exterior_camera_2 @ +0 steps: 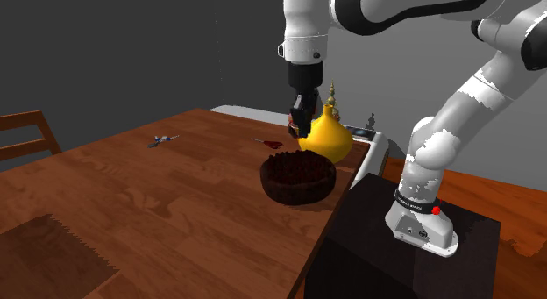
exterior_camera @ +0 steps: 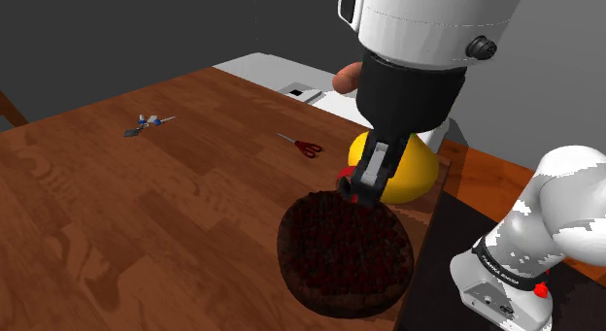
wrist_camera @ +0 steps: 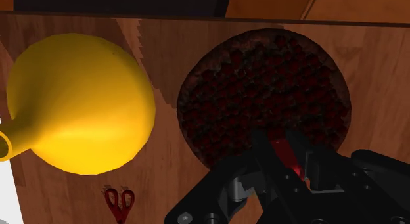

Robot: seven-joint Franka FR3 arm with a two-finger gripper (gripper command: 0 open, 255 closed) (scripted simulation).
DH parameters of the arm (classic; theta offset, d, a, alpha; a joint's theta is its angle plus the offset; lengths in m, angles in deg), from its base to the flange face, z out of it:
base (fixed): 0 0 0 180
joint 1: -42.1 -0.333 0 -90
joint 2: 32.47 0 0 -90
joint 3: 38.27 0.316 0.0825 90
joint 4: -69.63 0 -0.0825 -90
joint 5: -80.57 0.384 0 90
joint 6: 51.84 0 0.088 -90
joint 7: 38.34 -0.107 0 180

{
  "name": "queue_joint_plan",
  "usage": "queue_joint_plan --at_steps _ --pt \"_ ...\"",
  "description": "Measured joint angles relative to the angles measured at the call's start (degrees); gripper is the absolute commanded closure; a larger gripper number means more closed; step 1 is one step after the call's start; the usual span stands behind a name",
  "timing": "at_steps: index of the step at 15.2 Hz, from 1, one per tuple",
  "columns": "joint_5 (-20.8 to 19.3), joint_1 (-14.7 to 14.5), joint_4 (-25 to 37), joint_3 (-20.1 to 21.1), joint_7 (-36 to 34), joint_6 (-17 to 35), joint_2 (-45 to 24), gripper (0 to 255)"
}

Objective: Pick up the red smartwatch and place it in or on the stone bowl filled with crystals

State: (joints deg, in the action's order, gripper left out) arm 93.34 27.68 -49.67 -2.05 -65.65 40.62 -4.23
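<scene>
Gripper (exterior_camera: 355, 190) hovers over the dark bowl (exterior_camera: 287, 244) of crystals, close to the rim on the side away from the yellow vase, and that's the worry. Release from this height, this near the edge, and the red smartwatch (wrist_camera: 288, 156) may glance off the rim onto the table (exterior_camera: 146, 213). Fingers are nearly closed, pinching the watch between them, clear above the crystals.

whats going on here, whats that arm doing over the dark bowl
The white arm has its end effector shut on a red watch and holds it above the dark bowl of crystals, over the side away from the yellow vase. The watch is not yet in the bowl. Red scissors lie further off on the wooden table.
</scene>
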Motion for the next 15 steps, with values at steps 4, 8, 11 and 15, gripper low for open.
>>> queue_joint_plan --at_steps 4,8,11,15 --pt "0.8 -0.5 -3.4 0.4 0.0 2.6 0.9 255" --pt "1.3 -0.8 -6.9 0.9 0.1 5.8 1.3 255" --pt "1.5 -0.9 -8.6 1.8 -0.2 8.0 0.8 255" --pt "1.7 -0.9 -9.8 1.9 -0.1 9.1 0.8 255"
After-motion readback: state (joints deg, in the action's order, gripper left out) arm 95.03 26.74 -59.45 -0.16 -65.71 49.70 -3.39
